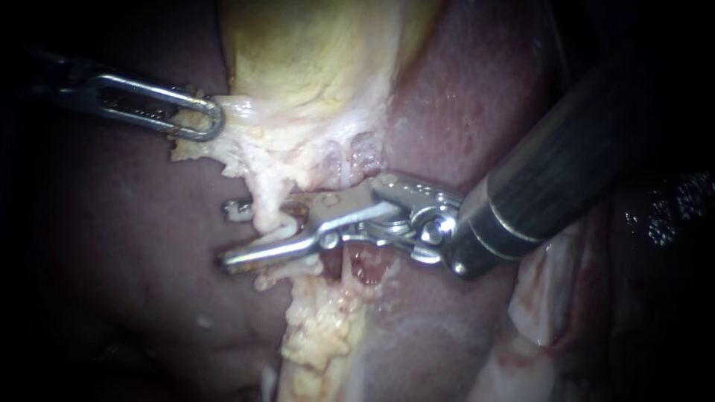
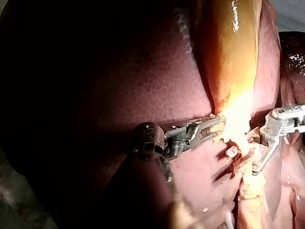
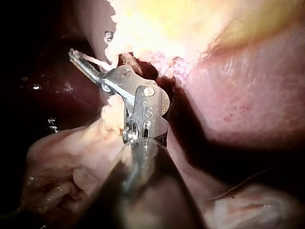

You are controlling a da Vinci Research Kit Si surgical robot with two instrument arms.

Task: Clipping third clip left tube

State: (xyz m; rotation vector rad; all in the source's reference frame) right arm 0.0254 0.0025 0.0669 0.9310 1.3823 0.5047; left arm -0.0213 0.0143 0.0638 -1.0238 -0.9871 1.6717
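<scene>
— Well, which step now?
— Setting the clip around the left tube (image 1: 267,212), a thin, pale string. Seemingly not squeezed yet.
— Where to find that tube?
— Just left of the middle of the frame. Hangs down from the pale yellow gallbladder (image 1: 313,67) at the top and crosses the dark red liver (image 1: 119,246).
— And the right instrument (image 1: 231,235), the thick dark rod with long shiny silver jaws?
— Comes in from the right edge. Stands spread apart, with a gap between the tips and the tube running through that gap.
— And the left instrument (image 1: 208,119), the thin silver one with looped jaws?
— Comes in from the upper left. Pressed together on the ragged pale tissue (image 1: 238,141) at the gallbladder's lower edge. Helps stretch the tube, most likely.
— What next, then?
— Probably reach a little further, so both tips poke past the tube. Sit straight across. Then squeeze firmly, once. Best not to catch the lumpy yellow fat (image 1: 320,327) lower down.
</scene>
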